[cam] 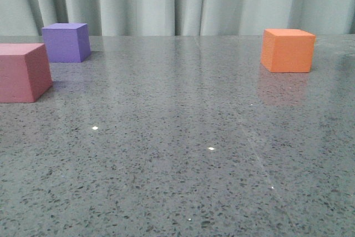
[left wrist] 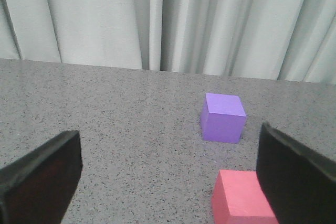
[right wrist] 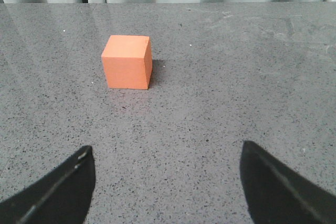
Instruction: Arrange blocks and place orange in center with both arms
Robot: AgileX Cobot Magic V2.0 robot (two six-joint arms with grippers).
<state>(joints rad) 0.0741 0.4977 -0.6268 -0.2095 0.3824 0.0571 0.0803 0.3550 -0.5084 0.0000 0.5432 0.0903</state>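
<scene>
front view: the grey speckled table (cam: 183,165) runs back to a pale curtain (cam: 183,1) at its far edge. the purple cube (cam: 66,42) sits far left near that edge; the red cube (cam: 22,72) lies nearer, cut by the left border, close to the purple one but apart. the orange cube (cam: 288,50) stands far right, well apart from both, with bare tabletop between. no arm shows here.

left wrist view: the left gripper (left wrist: 168,182) is spread wide and holds nothing. the red cube (left wrist: 240,199) lies just beside one finger (left wrist: 296,179); whether they touch, i cannot tell. the purple cube (left wrist: 223,117) stands beyond, short of the curtain (left wrist: 168,19).

right wrist view: the right gripper (right wrist: 168,187) is spread wide, empty. the orange cube (right wrist: 127,62) sits alone ahead, well apart from the fingers (right wrist: 58,192), open table (right wrist: 236,77) all round it.
</scene>
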